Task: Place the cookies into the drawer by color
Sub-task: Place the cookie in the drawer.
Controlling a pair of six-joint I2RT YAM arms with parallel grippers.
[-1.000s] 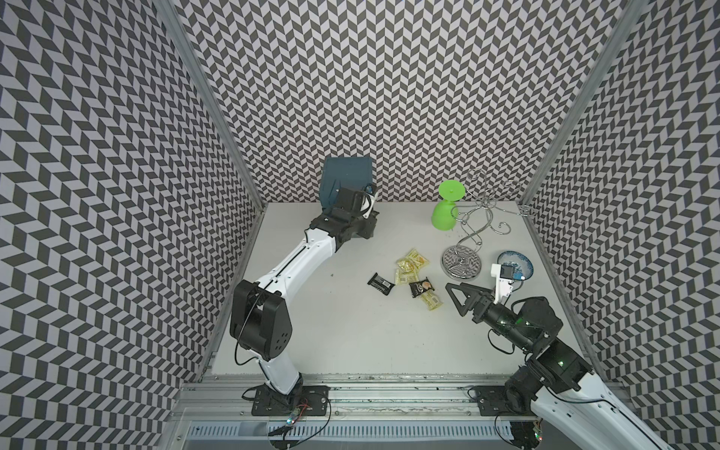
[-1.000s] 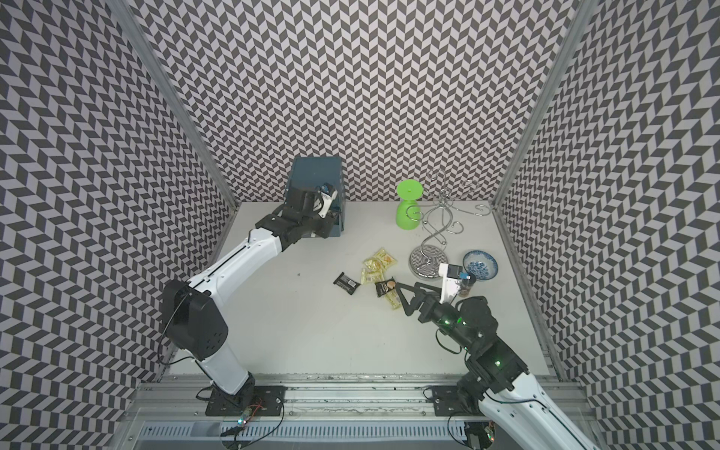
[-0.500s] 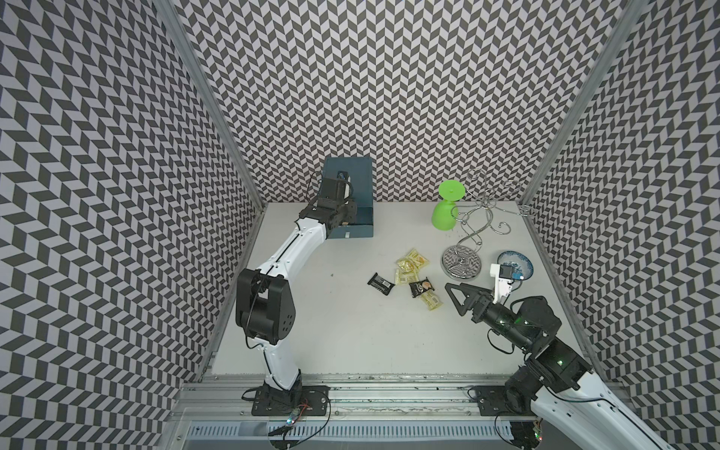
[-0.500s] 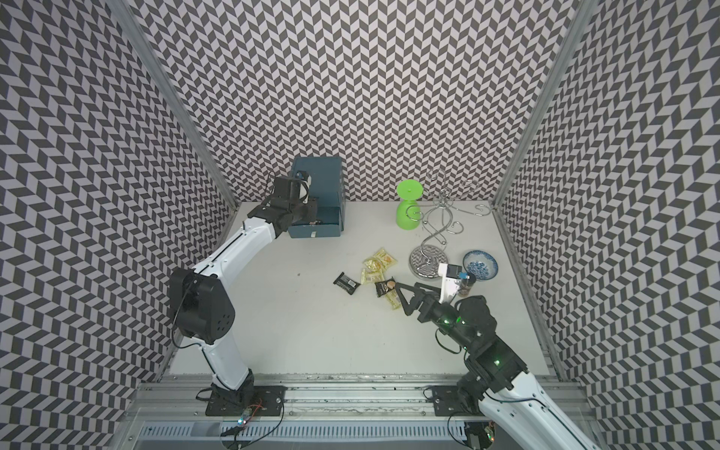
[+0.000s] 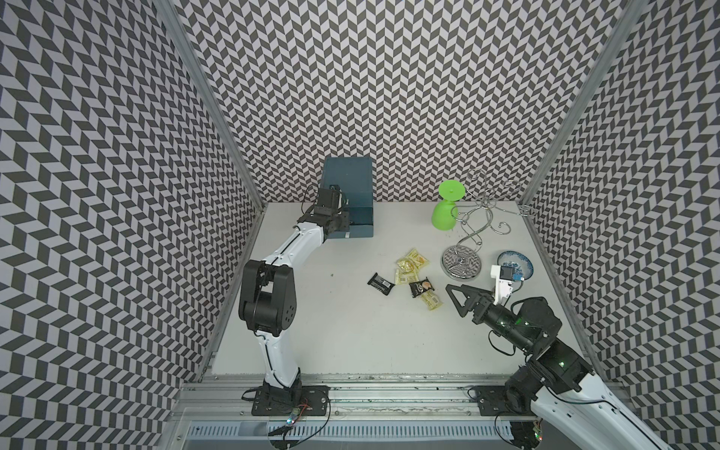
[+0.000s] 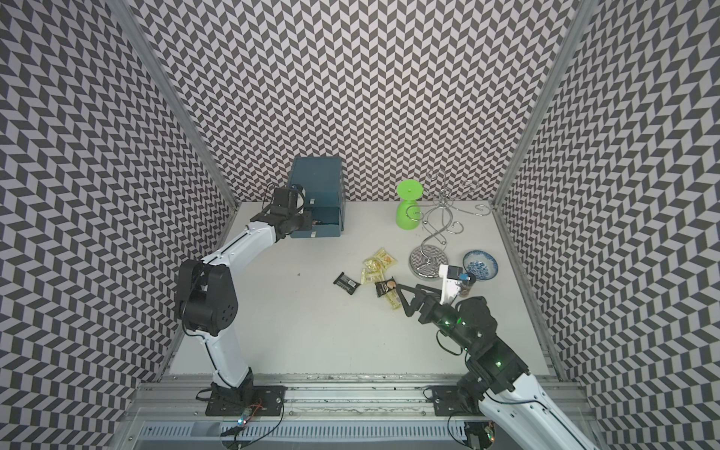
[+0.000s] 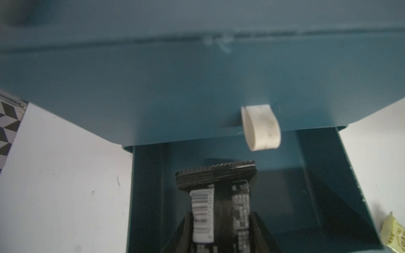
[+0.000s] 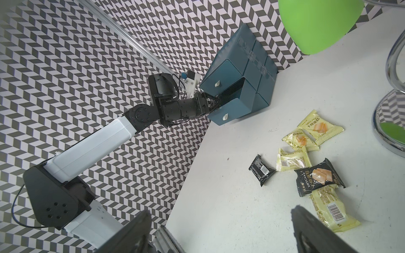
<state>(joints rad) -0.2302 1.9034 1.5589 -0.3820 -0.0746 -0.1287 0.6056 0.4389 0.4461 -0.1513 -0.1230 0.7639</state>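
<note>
1. Since the earlier frame the left jaws (image 7: 220,219) have swung into the pulled-out compartment of the drawer (image 5: 346,175).
2. A black cookie (image 7: 215,177) sits between them, over that compartment; whether it is gripped I cannot tell.
3. Loose cookies (image 5: 409,265) lie mid-worktop (image 5: 350,331), near the right jaws (image 8: 220,213), which are spread wide and empty.
4. Chevron-patterned walls (image 5: 389,78) stand on three sides.

Just ahead of the fingers (image 8: 317,232) of the right gripper (image 8: 221,211), a black packet (image 8: 320,179) reads "DRYCARE" in white beside Chinese characters. Farther out, a yellow packet (image 8: 320,128) carries the same brand in small letters above bold Chinese characters. A pale packet (image 8: 322,197) at the fingertip shows a barcode (image 8: 335,211). Between the fingers (image 7: 260,238) of the left gripper (image 7: 220,213), a black cookie packet (image 7: 223,177) bears a white barcode label (image 7: 202,214) whose digits are unreadable.
</note>
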